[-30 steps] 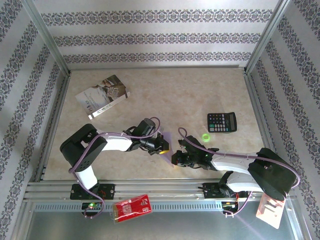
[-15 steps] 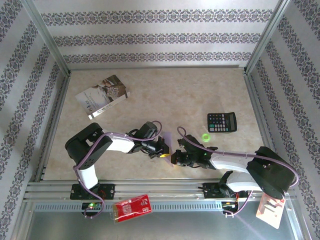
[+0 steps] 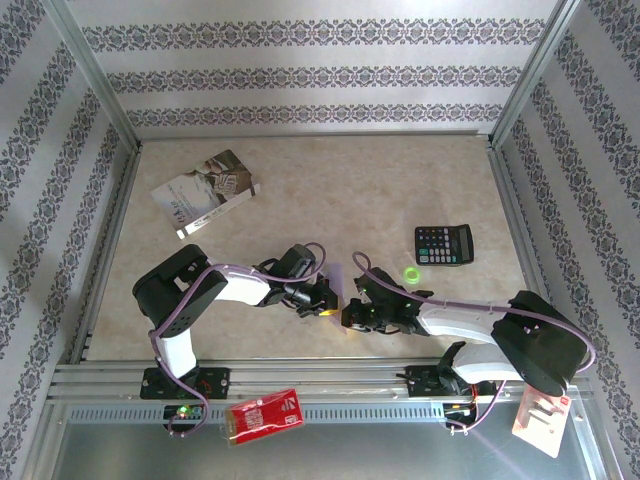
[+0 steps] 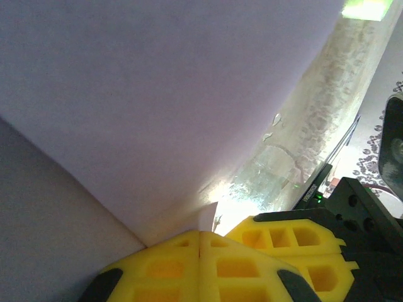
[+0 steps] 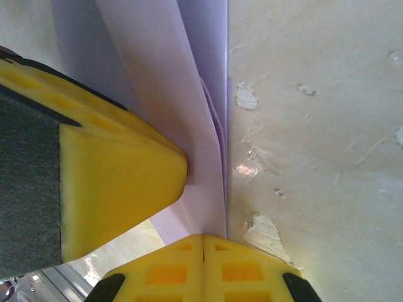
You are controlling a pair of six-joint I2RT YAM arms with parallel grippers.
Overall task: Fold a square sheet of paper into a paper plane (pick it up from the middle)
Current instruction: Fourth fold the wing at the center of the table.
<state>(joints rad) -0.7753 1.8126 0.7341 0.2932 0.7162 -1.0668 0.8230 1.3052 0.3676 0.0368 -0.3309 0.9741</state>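
Note:
The square sheet of paper (image 4: 164,94), pale lilac and creased, lies near the table's front middle between both grippers; a sliver of it (image 3: 336,277) shows in the top view. My left gripper (image 4: 200,234) is shut, with a small raised corner of the sheet running into its seam. My right gripper (image 5: 203,238) is shut, its tips down on the paper (image 5: 195,126) beside the layered folded edge. The left gripper's yellow finger (image 5: 113,170) rests on the sheet next to it. In the top view the left gripper (image 3: 325,297) and the right gripper (image 3: 351,315) nearly touch.
A grey-white printed booklet (image 3: 205,192) lies at the back left. A black calculator (image 3: 444,244) and a small green ring (image 3: 411,273) sit to the right. A red packet (image 3: 265,413) lies on the front rail. Patterned walls enclose the table.
My left arm has moved a little down, bringing its gripper closer to the table. Less lilac paper shows from above. The right arm has barely moved.

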